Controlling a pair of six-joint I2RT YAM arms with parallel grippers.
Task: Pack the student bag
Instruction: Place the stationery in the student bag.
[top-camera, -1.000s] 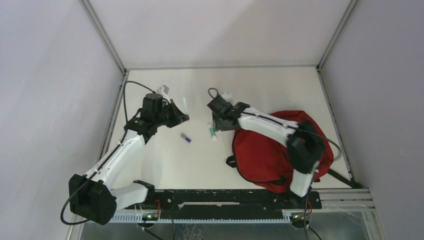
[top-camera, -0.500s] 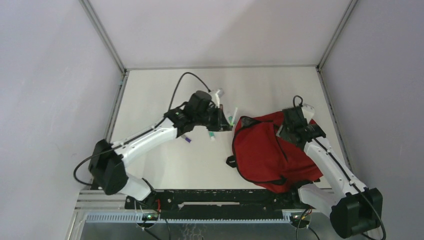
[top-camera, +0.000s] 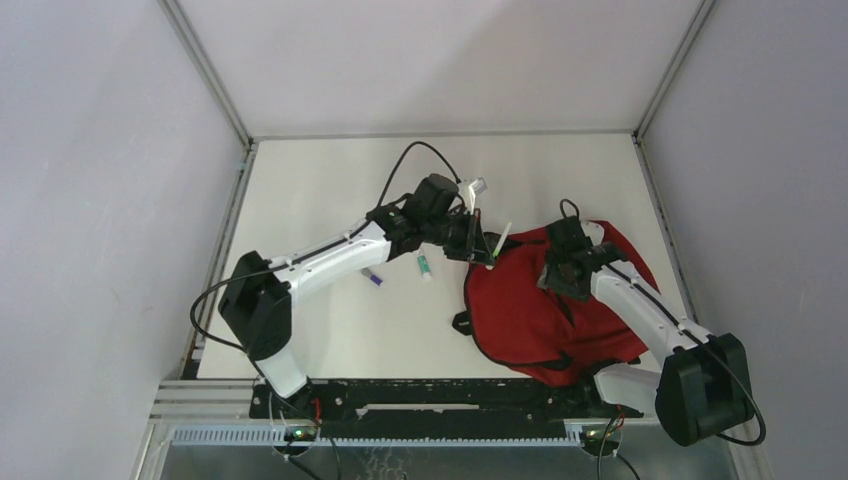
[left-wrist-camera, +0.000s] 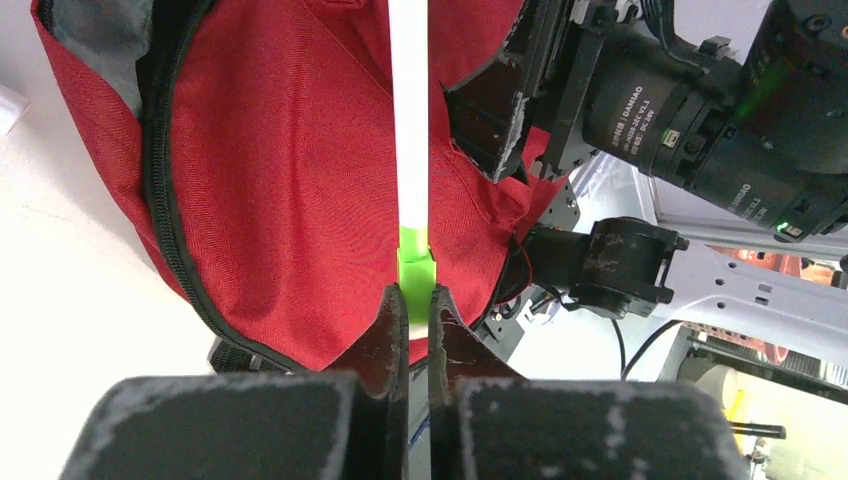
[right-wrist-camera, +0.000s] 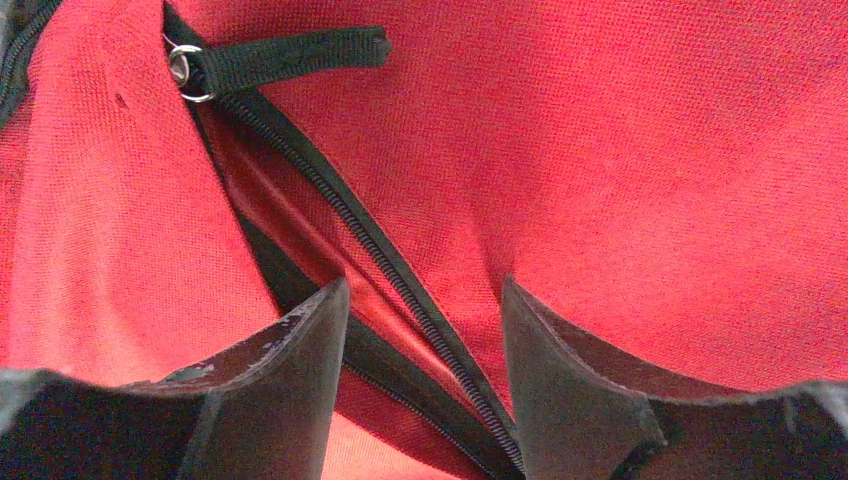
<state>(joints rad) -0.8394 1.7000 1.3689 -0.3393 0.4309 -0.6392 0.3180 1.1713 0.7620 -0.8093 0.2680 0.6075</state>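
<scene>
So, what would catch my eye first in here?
The big red student bag slumped on the table's right side. The left claw pinches a thin white stick with a green end at the bag's edge, while the right claw stands open over the bag's black zipper.

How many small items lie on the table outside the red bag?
2: a purple one and a green-and-white tube, both left of the bag. A third, a white-and-green pen, is in the left gripper. Others may be hidden under the arms.
</scene>
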